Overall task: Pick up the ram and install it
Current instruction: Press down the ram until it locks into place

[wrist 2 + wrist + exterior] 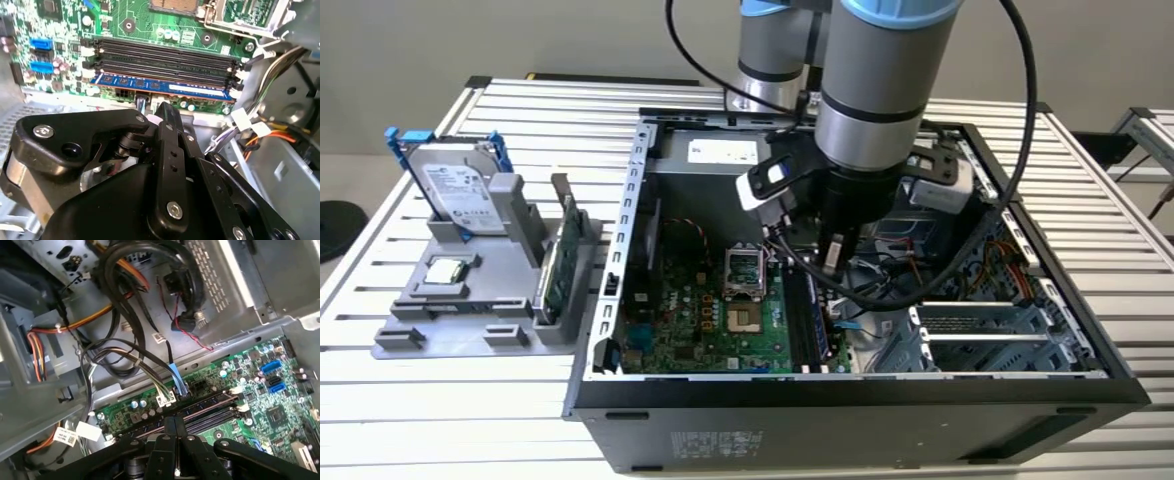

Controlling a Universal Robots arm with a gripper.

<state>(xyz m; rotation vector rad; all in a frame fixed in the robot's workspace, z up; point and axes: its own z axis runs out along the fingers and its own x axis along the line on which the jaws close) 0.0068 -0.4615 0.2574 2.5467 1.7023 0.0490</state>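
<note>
The ram is a long dark blue stick standing in the motherboard's memory slot closest to the case's cable side, beside three empty black slots. In the exterior view the ram lies along the green motherboard inside the open computer case. My gripper is right above the ram's middle, its black fingers drawn together, with the tips still some way above the stick. The first wrist view has the gripper shut over the slots. In the exterior view my gripper reaches down into the case.
Bundles of black, orange and white cables hang beside the slots. At the exterior view's left, a grey holder carries a silver hard drive and a green card on edge. The processor socket stands open.
</note>
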